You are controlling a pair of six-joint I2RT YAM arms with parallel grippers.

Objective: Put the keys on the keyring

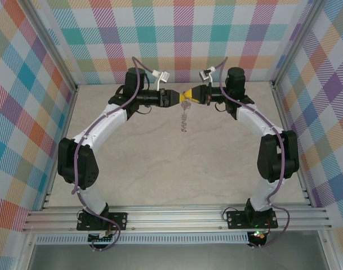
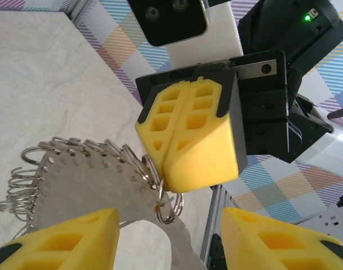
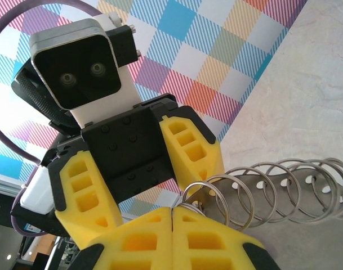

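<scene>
Risk: the left gripper may close on a wire loop or on the right gripper instead of the keyring, because all three crowd together. A tug could then pull the keyring out of its narrow hold and drop it onto the tabletop.

Left gripper: jaws spread, holding nothing; contact cannot be told. The keyring hangs between the grippers, above the tabletop. Right gripper: jaws pressed together, pinching a wire loop at the keyring's edge.
</scene>
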